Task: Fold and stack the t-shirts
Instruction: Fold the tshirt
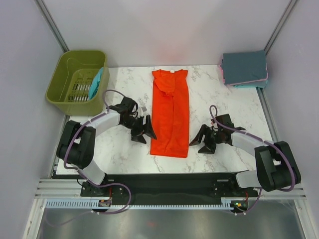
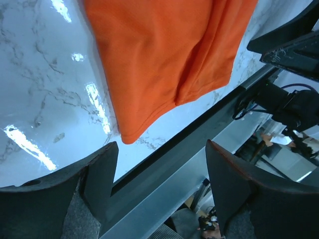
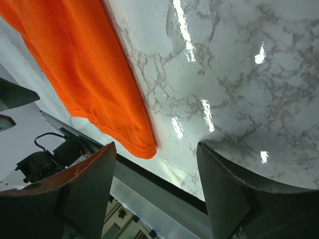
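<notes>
White marble table [image 1: 234,107], seen from above.
An orange shirt [image 1: 171,112] lies lengthwise at the centre; a stack of folded shirts [image 1: 244,68] sits at the far right corner, a green basket [image 1: 69,103] at the far left.

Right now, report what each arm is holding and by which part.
Nothing is held. The left gripper and right gripper stand open and empty, either side of the folded orange-red cloth t-shirt at its near end.

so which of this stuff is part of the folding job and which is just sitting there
Job:
- orange-red t-shirt, laid out mid-table
- folded stack at the far right corner
- teal cloth in the olive-green basket, probably another shirt

Just there:
- the olive-green basket itself
- marble table
</notes>
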